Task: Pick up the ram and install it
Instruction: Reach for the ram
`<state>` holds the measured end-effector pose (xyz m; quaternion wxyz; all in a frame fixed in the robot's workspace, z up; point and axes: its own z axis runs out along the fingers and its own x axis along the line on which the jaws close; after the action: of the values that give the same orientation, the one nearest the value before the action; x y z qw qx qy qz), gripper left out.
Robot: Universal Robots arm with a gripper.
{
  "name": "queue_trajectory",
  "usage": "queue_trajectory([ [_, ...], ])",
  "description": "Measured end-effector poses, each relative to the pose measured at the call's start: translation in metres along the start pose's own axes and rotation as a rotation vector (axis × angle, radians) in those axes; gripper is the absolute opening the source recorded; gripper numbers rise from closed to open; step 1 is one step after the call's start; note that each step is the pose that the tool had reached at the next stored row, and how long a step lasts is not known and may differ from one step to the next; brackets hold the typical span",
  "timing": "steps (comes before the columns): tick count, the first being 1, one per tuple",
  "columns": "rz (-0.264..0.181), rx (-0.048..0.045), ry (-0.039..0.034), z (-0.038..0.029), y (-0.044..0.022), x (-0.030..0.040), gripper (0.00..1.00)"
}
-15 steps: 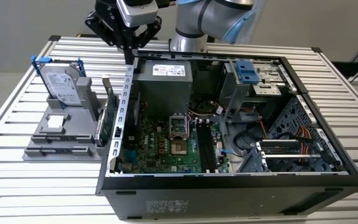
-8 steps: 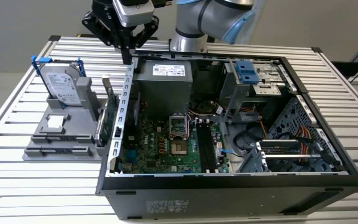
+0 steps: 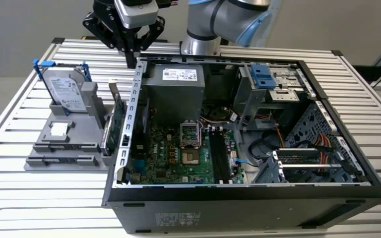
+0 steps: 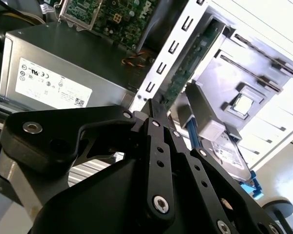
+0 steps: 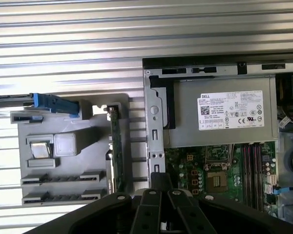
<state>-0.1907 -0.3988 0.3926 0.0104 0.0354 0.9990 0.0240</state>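
Exterior view | gripper (image 3: 133, 59) is held above the computer case (image 3: 243, 198) wall, between power supply (image 3: 174, 84) and gray holder (image 3: 65, 148) | fingers are pressed together, tip to tip | ram cannot be told for certain: 2 dark strips are seen standing on the motherboard (image 3: 170, 153) beside the processor socket (image 3: 189, 133)

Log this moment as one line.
gripper: fingers shut, nothing seen held | position: over case wall, beside power supply | fixture: hard drive and expansion card standing in it
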Motion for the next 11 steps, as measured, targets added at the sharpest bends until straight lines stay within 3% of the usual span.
queue_trajectory([
  [11, 0.000, 0.0000, 0.0000, -0.0002, -0.0006, 0.0083, 0.00],
])
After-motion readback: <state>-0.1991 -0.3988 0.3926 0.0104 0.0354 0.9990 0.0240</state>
